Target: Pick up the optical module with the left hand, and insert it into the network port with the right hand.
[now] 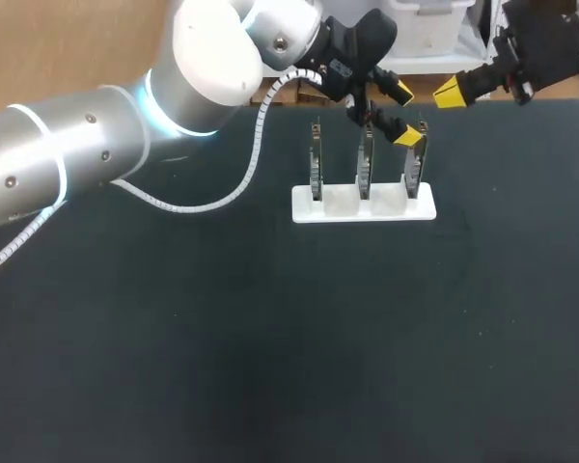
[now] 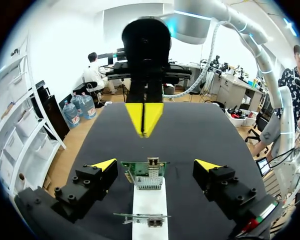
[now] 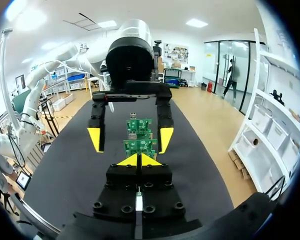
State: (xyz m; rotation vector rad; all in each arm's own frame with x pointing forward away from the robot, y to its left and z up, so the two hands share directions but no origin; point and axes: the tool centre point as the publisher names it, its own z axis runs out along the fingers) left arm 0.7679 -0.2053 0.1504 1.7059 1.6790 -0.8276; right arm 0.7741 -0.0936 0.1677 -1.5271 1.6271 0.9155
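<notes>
Left pincer point(image 2: 156, 165) open, yellow tips spread wide to either side of an upright green circuit board point(image 2: 132, 171) without touching it, small metal network port point(image 2: 152, 161) at the board's upper edge between the fingers. Board the end one of three in a row on a white rectangular plastic rack point(image 1: 363, 205), toward the far side of the dark worktop point(image 1: 270, 338). Right pincer point(image 3: 138, 160) just past that end of the rack, closed with yellow tips pressed together, pointing at the left pincer; optical module not distinguishable in any view.
</notes>
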